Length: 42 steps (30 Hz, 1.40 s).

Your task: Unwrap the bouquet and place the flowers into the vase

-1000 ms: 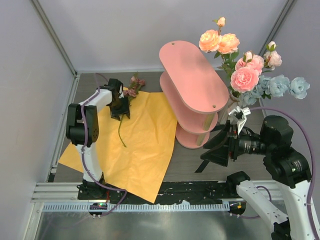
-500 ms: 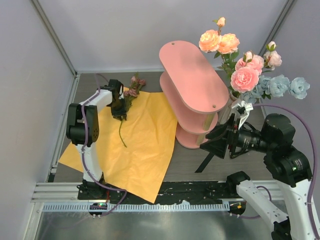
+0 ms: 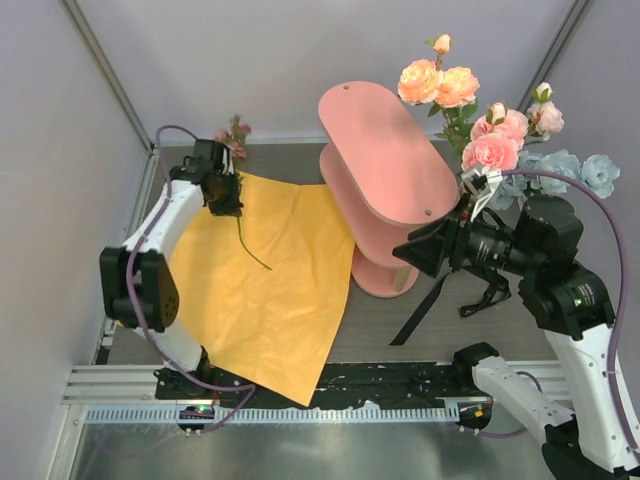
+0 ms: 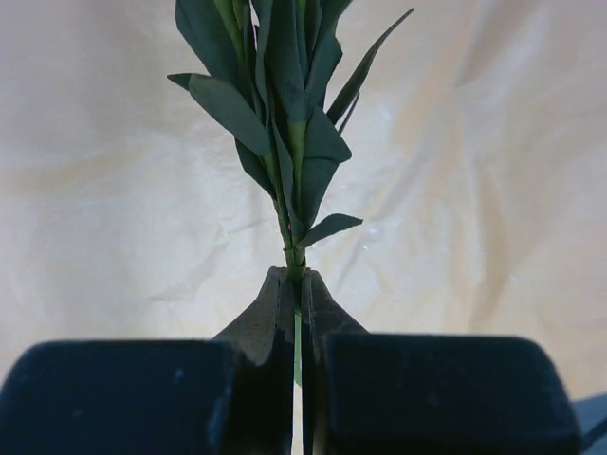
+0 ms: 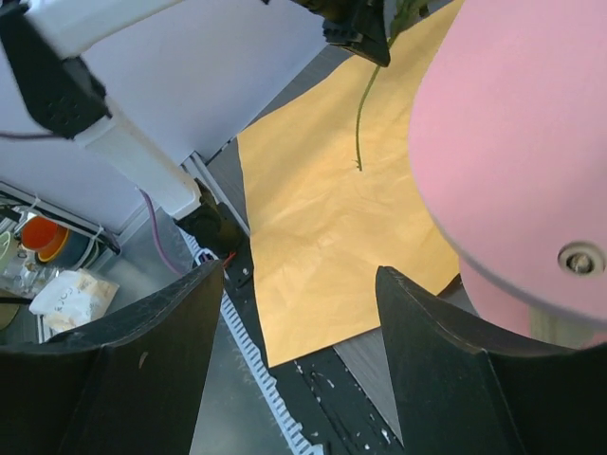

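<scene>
Got the mauve-red flower [image 4: 294, 114] over the orange paper [image 3: 270, 300] at far left, thin stem pinched in the tight-closed left gripper [image 4: 296, 289] – right gripper [image 3: 405, 252] just gaping beside the pink shelf [image 3: 385, 150]. Could swivel or slip out mid-carry with so skinny a stem, or snag that shelf. Runs long-ways, blooms toward the back wall, cut end trailing near-right.

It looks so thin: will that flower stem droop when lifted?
Probably stays fairly straight: the stem juts from the left gripper with only a slight curve. Likely light, being so thin. Pinched at one spot, it might swivel.
</scene>
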Each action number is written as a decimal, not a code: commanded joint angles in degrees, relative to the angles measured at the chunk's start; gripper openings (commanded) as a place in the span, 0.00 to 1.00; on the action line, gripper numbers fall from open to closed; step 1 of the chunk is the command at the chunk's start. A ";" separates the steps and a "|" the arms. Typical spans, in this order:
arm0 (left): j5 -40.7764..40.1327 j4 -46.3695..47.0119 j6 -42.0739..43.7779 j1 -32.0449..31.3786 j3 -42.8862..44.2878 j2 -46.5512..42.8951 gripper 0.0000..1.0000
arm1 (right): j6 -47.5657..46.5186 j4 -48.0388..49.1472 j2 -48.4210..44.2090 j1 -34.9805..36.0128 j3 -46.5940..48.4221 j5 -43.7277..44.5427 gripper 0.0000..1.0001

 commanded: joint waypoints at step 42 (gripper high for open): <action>45.83 45.15 -23.36 -33.74 3.70 -26.26 0.00 | 19.28 42.41 13.95 15.86 7.12 24.35 0.50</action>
